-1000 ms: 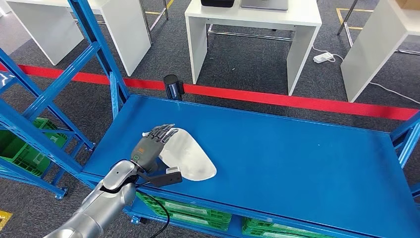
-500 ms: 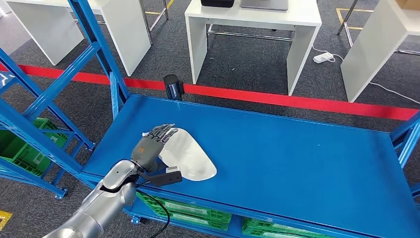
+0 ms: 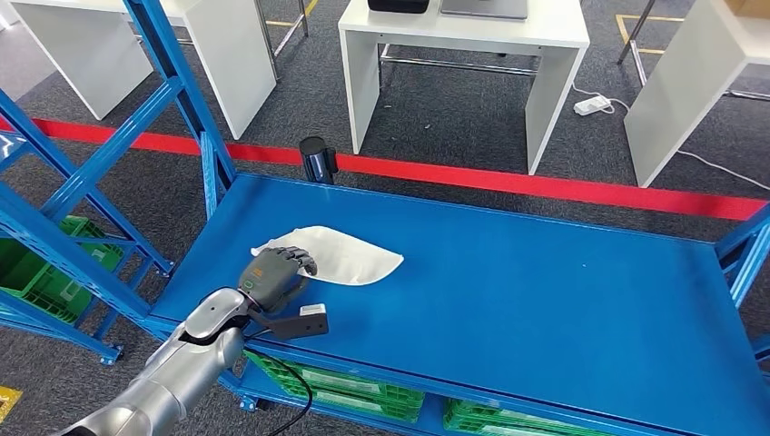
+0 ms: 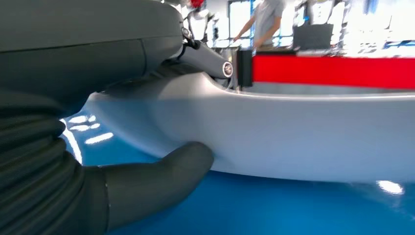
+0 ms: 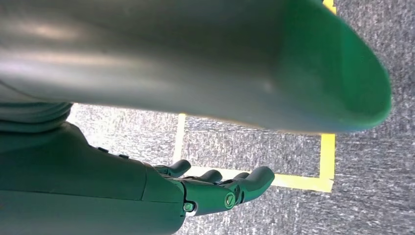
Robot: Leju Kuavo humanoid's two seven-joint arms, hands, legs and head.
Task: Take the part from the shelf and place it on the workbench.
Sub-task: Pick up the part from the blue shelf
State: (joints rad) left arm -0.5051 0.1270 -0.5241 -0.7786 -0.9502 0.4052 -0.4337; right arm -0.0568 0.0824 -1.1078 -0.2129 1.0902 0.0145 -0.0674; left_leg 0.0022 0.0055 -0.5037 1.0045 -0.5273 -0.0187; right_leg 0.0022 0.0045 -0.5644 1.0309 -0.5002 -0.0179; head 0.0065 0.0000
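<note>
A white moulded part (image 3: 338,253) lies on the blue shelf (image 3: 545,300) near its left front corner. The left hand (image 3: 273,275) grips the part's near end, fingers (image 3: 298,260) curled over the top and thumb (image 4: 161,178) pressed beneath. The right hand (image 5: 215,191) hangs over grey carpet (image 5: 372,156) with yellow floor tape (image 5: 325,161), fingers slightly apart, holding nothing. Beyond the shelf run a red barrier belt (image 3: 545,186) and white tables (image 3: 463,54); green crates (image 3: 363,386) sit below.

White curved shell-like part (image 3: 340,253) — near end raised off the blue shelf (image 3: 508,272)
</note>
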